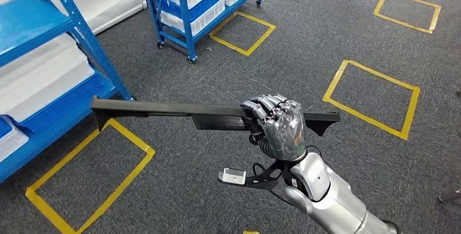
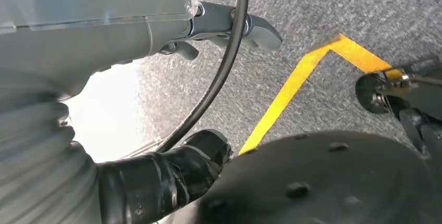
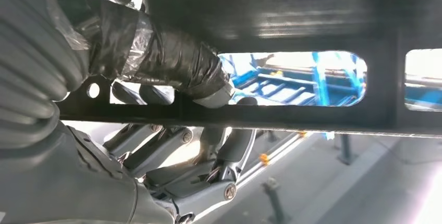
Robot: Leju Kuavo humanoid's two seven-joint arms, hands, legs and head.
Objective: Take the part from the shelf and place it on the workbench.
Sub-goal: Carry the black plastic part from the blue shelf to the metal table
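floor [image 1: 326,38]: grey carpet, yellow tape squares marked across it
near shelf [image 1: 49,22]: blue frame at left of head view, white bins [image 1: 43,76] on its levels
far shelf [image 1: 187,5]: blue wheeled rack further back, white and blue bins stacked on it
part [image 1: 163,111]: long flat black bar, held roughly level above the floor, out in the open, off the shelf; one end reaches toward the near shelf, other end sticks out past the hand to the right; slotted cut-outs seen in right wrist view [image 3: 292,26]
right arm [image 1: 331,196]: silver, comes up from bottom right of head view
right hand [image 1: 277,122]: fingers wrapped round the part right of its middle, clamped on it; taped thumb [image 3: 172,57] lies across the bar in right wrist view
left hand [image 2: 156,177]: hangs over the carpet beside a yellow tape line [image 2: 292,88]; nothing seen in it, finger state cannot tell
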